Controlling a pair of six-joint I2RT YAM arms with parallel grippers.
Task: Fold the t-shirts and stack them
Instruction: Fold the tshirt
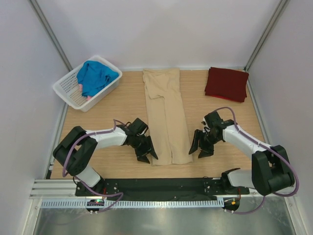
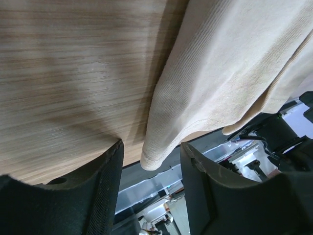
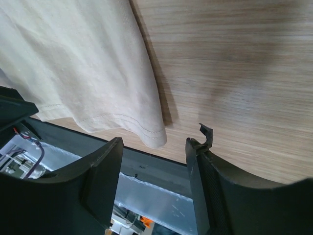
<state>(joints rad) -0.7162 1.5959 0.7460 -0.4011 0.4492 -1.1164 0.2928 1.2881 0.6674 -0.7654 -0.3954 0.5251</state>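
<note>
The tan t-shirt lies as a long narrow strip down the middle of the table, its hem toward me. My left gripper is at the hem's left corner and my right gripper at its right corner. In the left wrist view the hem corner sits between the open fingers of my left gripper, with gaps on both sides. My right gripper likewise stands open around the other corner. A folded maroon t-shirt rests at the back right. The blue t-shirt fills the basket, with a bit of pink under it.
The white lattice basket stands at the back left by the wall. Bare wooden table shows on either side of the tan strip. A black rail runs along the near edge just below the hem.
</note>
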